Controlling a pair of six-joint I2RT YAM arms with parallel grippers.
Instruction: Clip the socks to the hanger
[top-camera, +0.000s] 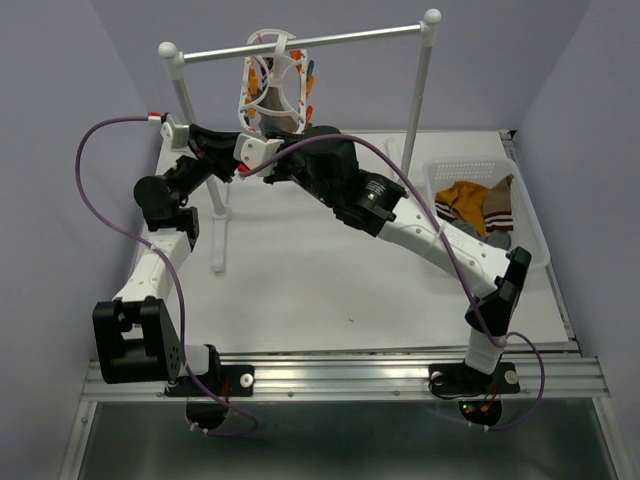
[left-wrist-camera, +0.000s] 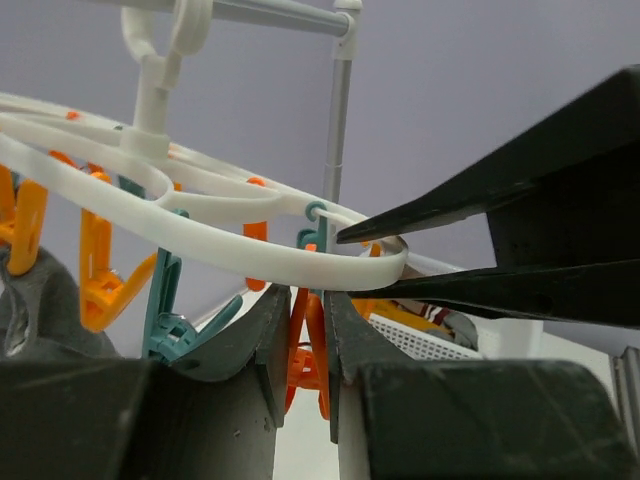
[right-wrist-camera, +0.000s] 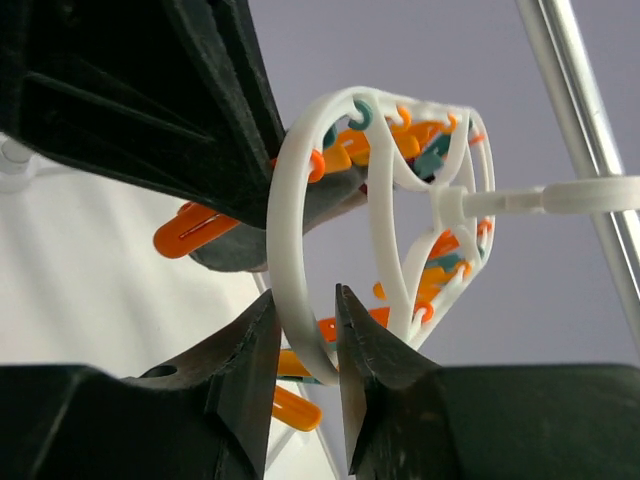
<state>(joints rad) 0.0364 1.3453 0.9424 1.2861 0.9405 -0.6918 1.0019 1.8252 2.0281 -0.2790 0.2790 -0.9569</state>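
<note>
Right wrist view: right gripper (right-wrist-camera: 307, 305) open around the hanger (right-wrist-camera: 278, 220) rim.
Left gripper (left-wrist-camera: 305, 297) squeezes an orange clip (left-wrist-camera: 303, 368) under that rim.

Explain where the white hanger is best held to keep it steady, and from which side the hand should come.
Grip the hanger on its outer ring, at the oval's end away from the hook, coming edge-on from outside. The rim there is a thin band two fingers can span, and the clips hang beneath it. The right hand is open around it.

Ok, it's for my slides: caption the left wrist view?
Left gripper pinches an orange clip; right gripper is open around the rim of the white hanger.
</note>
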